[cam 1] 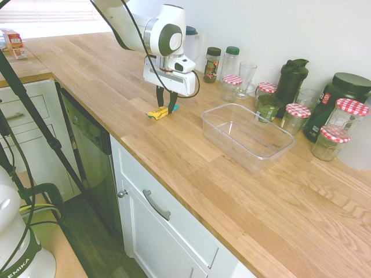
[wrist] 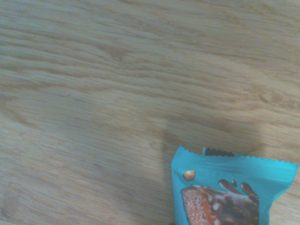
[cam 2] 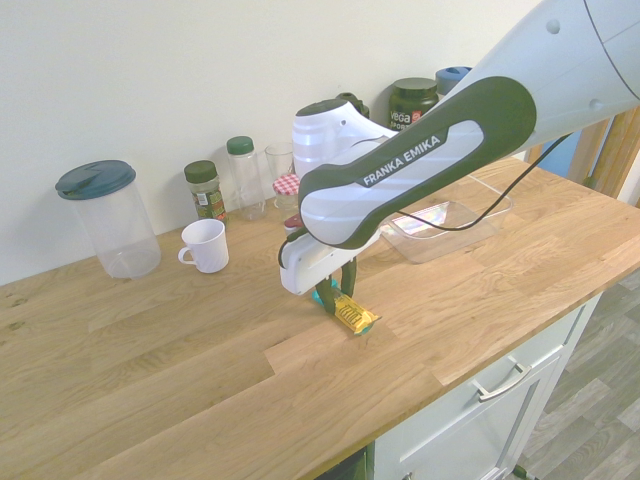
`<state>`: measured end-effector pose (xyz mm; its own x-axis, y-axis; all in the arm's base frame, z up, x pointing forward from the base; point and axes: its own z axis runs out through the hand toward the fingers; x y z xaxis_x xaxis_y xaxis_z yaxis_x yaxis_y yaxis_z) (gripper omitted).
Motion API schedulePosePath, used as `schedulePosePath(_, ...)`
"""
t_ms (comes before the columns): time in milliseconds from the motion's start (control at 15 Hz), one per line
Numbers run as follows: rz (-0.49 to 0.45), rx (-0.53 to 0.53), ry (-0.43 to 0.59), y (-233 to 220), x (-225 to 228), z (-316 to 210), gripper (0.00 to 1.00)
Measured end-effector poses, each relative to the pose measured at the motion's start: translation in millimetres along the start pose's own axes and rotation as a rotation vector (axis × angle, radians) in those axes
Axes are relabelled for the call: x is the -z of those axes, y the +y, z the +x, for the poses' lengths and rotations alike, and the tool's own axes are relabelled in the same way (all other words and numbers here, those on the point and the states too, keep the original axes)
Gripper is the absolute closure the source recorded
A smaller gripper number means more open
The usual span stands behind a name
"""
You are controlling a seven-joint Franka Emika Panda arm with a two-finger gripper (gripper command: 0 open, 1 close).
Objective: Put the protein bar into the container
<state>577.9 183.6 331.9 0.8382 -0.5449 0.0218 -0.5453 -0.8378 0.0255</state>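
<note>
Gripping the protein bar [cam 1: 157, 114], the gripper [cam 1: 166, 110] stands clenched on its wrapper, low over the wooden tabletop [cam 1: 191, 168]. Bar: yellow wrapper, teal end, at or just above the wood; exact contact uncertain. Wrist view gives the teal end close up, with a chocolate picture and crimped edge, against soft-focus grain.

First exterior view, taking the bar as centre: clear container [cam 1: 248, 139] between 3 and 4 o'clock, lidless, bar outside it. Surface is pale, honey-toned wood in long joined strips, grain running lengthwise. White drawer front [cam 1: 174, 217] with curved metal handle [cam 1: 156, 205] at 6 o'clock, below the edge. Orange-and-white carton [cam 1: 14, 44] at 10 o'clock on the far stretch of wood, window blind [cam 1: 52, 17] beyond it.

Jars with red-checkered lids [cam 1: 298, 111] run from 12 round to 3 o'clock of the container, among dark tubs and glassware, near a plain white wall [cam 1: 290, 26].

Second exterior view, again from the bar: white mug [cam 2: 207, 246] and tall lidded pitcher [cam 2: 125, 225] towards 10 o'clock; grey plank-patterned floor [cam 2: 590, 375] at 4.
</note>
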Motion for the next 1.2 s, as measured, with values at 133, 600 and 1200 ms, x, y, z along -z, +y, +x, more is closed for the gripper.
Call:
schedulePosePath(133, 0.006, -0.009, 0.011, 4, 9, 4, 1.00)
schedulePosePath(600, 0.141, -0.125, 0.069, 115, 168, 46, 1.00)
schedulePosePath(1200, 0.176, -0.241, 0.002, 283, 147, 166, 1.00)
